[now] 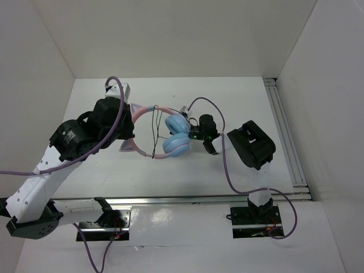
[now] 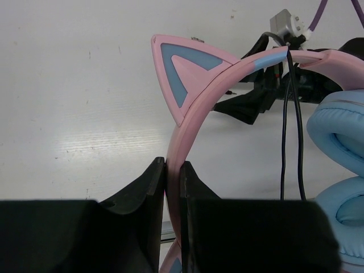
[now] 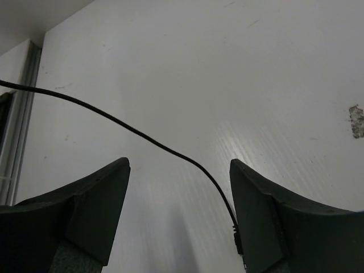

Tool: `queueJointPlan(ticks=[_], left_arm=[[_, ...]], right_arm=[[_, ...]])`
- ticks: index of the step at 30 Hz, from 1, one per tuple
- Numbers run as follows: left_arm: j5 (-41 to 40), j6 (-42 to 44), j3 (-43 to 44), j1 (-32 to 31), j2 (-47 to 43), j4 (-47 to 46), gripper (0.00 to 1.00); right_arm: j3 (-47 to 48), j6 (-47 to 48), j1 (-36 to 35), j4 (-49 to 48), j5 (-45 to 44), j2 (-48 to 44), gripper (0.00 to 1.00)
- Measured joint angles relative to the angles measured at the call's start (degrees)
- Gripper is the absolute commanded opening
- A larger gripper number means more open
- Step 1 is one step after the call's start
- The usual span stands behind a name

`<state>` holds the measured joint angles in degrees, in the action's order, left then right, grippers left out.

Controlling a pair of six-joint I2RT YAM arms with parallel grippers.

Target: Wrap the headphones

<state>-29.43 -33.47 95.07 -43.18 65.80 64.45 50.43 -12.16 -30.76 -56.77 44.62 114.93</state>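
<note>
Headphones (image 1: 177, 142) held by the band mid-table, cord (image 3: 142, 133) loose.
They hang over the middle of the white table (image 1: 244, 102), between the arms. The left gripper (image 2: 172, 168) is clamped on the smooth pink plastic band below a stiff cat ear (image 2: 176, 71). The right gripper (image 3: 179, 170) gapes wide, with the thin black cord trailing unheld between its fingers. Being slack and springy, the cord could slide out, or snag on the round padded blue cups (image 2: 341, 136).
</note>
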Motion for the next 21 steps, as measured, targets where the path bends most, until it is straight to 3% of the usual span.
queueJointPlan(ticks=[6,9,10,11,13,15,17,18,21], left_arm=[[0.07,0.02,0.09,0.00,0.70,0.09,0.00],[0.07,0.02,0.09,0.00,0.76,0.11,0.00],[0.04,0.02,0.09,0.00,0.76,0.11,0.00],[0.04,0.02,0.09,0.02,0.76,0.11,0.00],[0.04,0.02,0.09,0.13,0.76,0.11,0.00],[0.04,0.00,0.09,0.26,0.76,0.11,0.00],[0.07,-0.04,0.09,0.61,0.76,0.09,0.00],[0.09,-0.09,0.09,0.96,0.76,0.09,0.00],[0.07,-0.70,0.09,2.16,0.76,0.07,0.00]], right_arm=[[4.22,2.84,-0.28,4.22,-3.61,3.65,0.76],[7.63,3.85,-0.28,5.97,-3.74,5.25,0.61],[8.24,4.09,-0.28,6.19,-3.74,5.66,0.43],[8.79,4.48,-0.28,6.23,-3.72,6.25,0.40],[9.27,4.22,-0.31,6.73,-3.63,7.41,0.42],[9.27,4.17,-0.35,7.65,-3.52,8.31,0.50],[9.42,4.44,-0.35,9.05,-3.39,8.74,0.50],[9.88,4.59,-0.35,10.16,-3.26,8.92,0.46],[12.26,5.40,-0.37,12.87,-3.19,9.44,0.15]])
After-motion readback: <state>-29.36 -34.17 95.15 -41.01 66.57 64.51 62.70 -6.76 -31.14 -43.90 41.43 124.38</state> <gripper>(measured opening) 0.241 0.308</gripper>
